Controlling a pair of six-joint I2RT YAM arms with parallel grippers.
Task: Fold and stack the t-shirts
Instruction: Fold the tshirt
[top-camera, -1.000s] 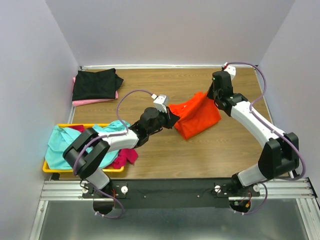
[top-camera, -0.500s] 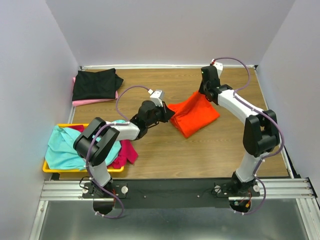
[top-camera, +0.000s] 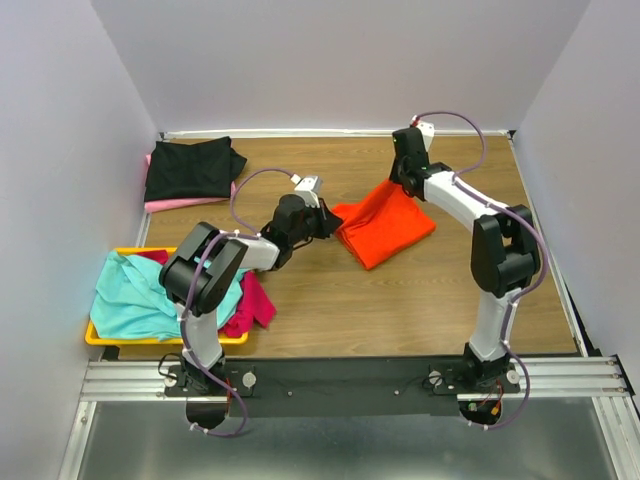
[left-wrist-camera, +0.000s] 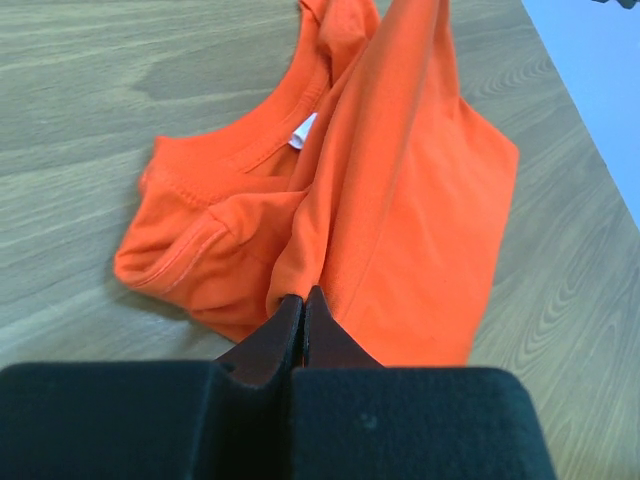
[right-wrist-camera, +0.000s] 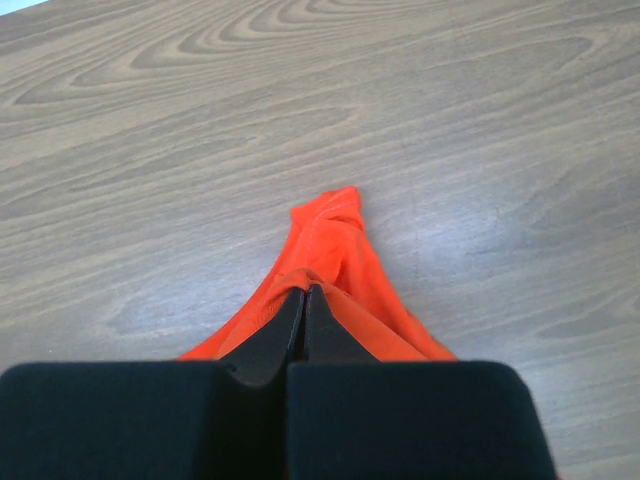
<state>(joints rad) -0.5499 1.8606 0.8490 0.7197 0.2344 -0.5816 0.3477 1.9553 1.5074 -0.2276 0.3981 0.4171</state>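
The orange shirt (top-camera: 388, 228) lies mid-tabletop (top-camera: 430, 300), its long axis running between the tools. The left tool (left-wrist-camera: 303, 302) is clamped on its left edge, and the right tool (right-wrist-camera: 304, 296) on its far corner, both already touching cloth.

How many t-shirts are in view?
5. Bright orange cloth t-shirt mid-table; black cloth t-shirt atop pale pink cloth t-shirt, far left; teal cloth t-shirt and magenta cloth t-shirt heaped at the shallow yellow plastic tray, where more may hide.
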